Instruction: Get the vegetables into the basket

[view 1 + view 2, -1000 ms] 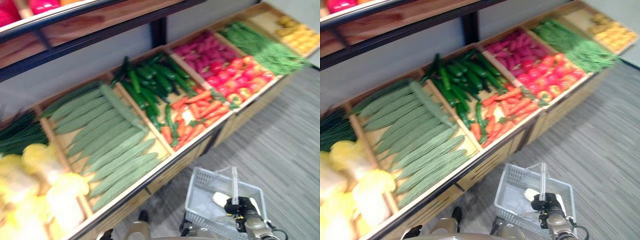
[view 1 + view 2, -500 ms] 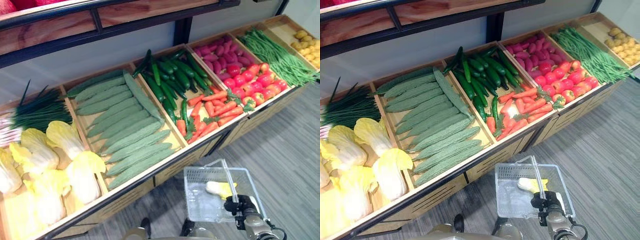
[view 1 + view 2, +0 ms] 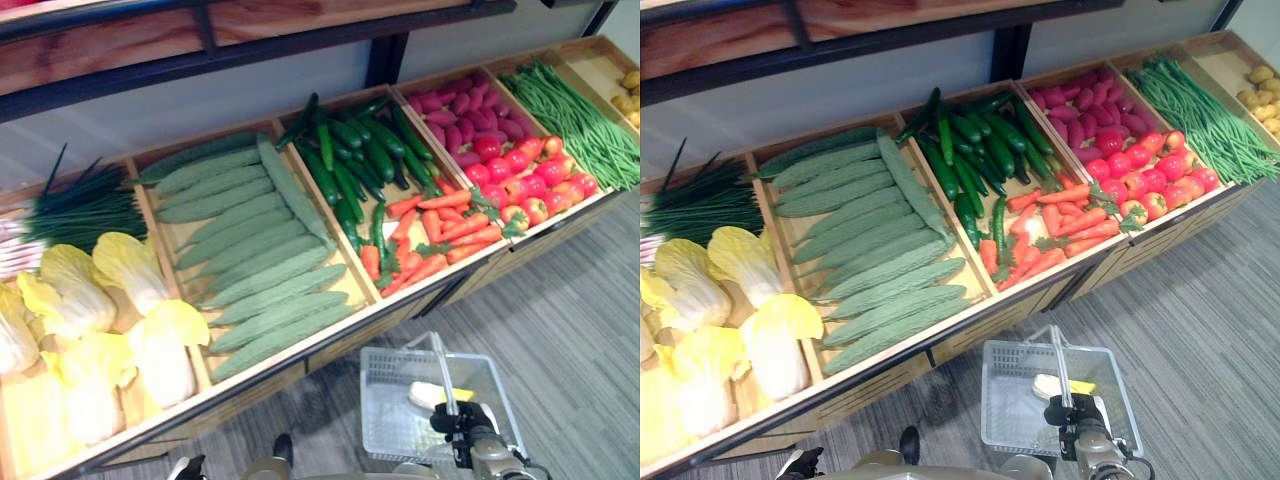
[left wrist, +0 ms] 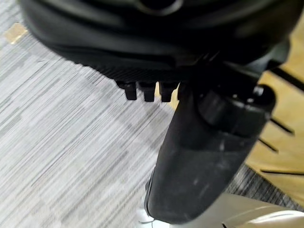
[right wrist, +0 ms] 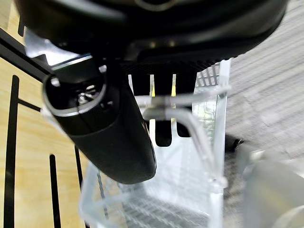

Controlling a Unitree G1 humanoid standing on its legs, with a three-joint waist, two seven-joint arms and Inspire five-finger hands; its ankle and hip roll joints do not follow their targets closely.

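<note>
Since half a second ago the whole view has slid left along the stall, while the basket hangs from the right hand as before.

The right hand has its fingers curled round the handle of the clear basket, carrying it low over the floor just in front of the stall so that it sits within easy reach of the bins. One pale cabbage already lies in the basket; the rest of the cabbages, the gourds, cucumbers and carrots remain in their wooden bins. The left hand hangs over the floor beside the stall front, fingers loosely extended and holding nothing, which leaves it free to pick the next vegetable.
</note>
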